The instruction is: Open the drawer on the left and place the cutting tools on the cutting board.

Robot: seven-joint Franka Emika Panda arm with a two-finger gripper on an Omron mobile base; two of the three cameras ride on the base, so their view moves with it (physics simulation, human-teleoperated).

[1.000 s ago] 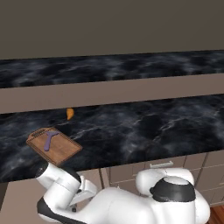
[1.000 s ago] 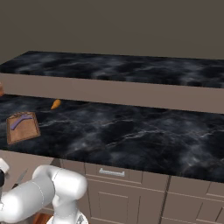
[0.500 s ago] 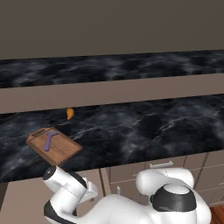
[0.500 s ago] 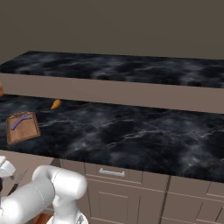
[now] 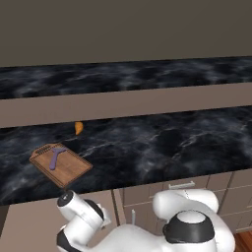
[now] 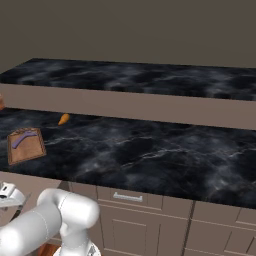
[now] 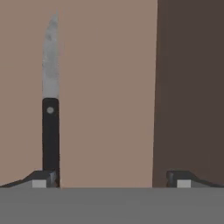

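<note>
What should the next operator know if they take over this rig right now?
Hand: open, holding nothing, reaching low on the left with its tips apart over the drawer floor.
Knife: lies flat on the tan floor of the drawer, its black handle right beside one hand tip, blade pointing away.
Peeler: already on the cutting board, which sits on the dark counter near an orange object.
Done: drawer open, peeler placed.
Left: centre on the knife handle, grip, carry it to the board.

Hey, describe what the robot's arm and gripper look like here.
The arm is glossy white, made of rounded segments with dark joint caps. No cables show. In the hand view, the gripper has two small dark fingertips with pale grey bases.
</note>
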